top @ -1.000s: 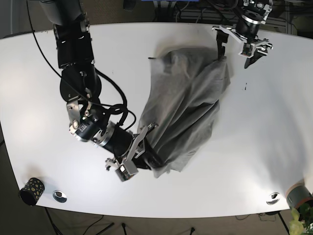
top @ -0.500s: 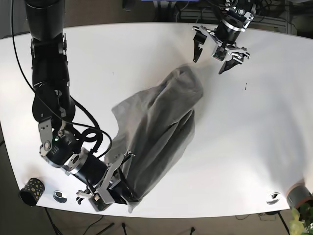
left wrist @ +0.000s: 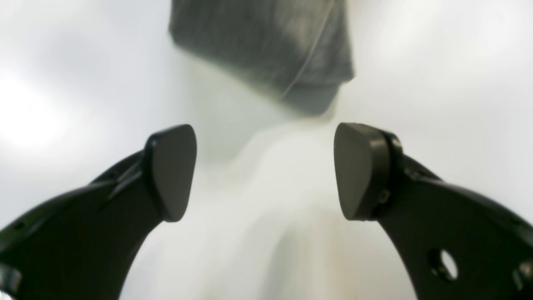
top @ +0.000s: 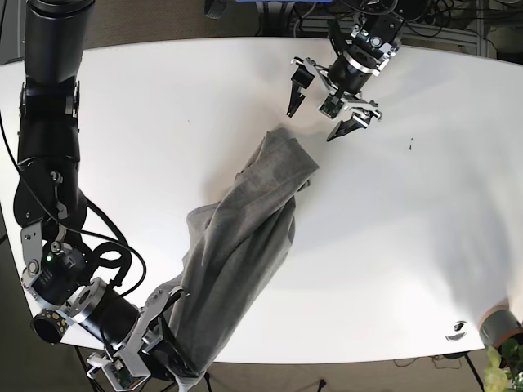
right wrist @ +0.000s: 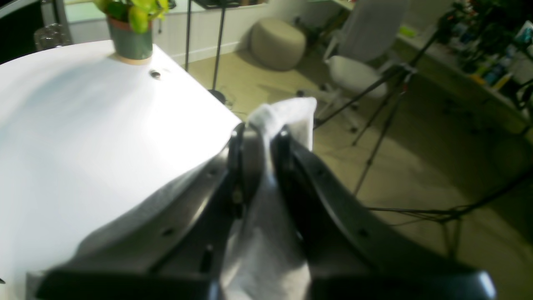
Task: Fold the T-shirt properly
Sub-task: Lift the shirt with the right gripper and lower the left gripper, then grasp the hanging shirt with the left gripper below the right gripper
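Two pincers I see: right pincer (top: pixel 167 359) clamps the grey T-shirt (top: pixel 245 245) off the bench (top: pixel 409 229); left pincer (top: pixel 327 102) gapes wide.

table (top: pixel 425 212) right half: bare, free passage | T-shirt (top: pixel 245 245): diagonal barrier mid-table | plant pot (top: pixel 498 327): corner

A white table (top: pixel 409 237) carries everything. A grey T-shirt (top: pixel 245 245) lies on it in a long rumpled band, running from near the table's middle down to its near edge, where one end is held up high by the right gripper. Right of the T-shirt, at the near edge, sit a small metal disc (top: pixel 456 330) and a potted plant (top: pixel 500 336). A small dark speck (top: pixel 410 145) marks the tabletop up and to the right of the T-shirt.
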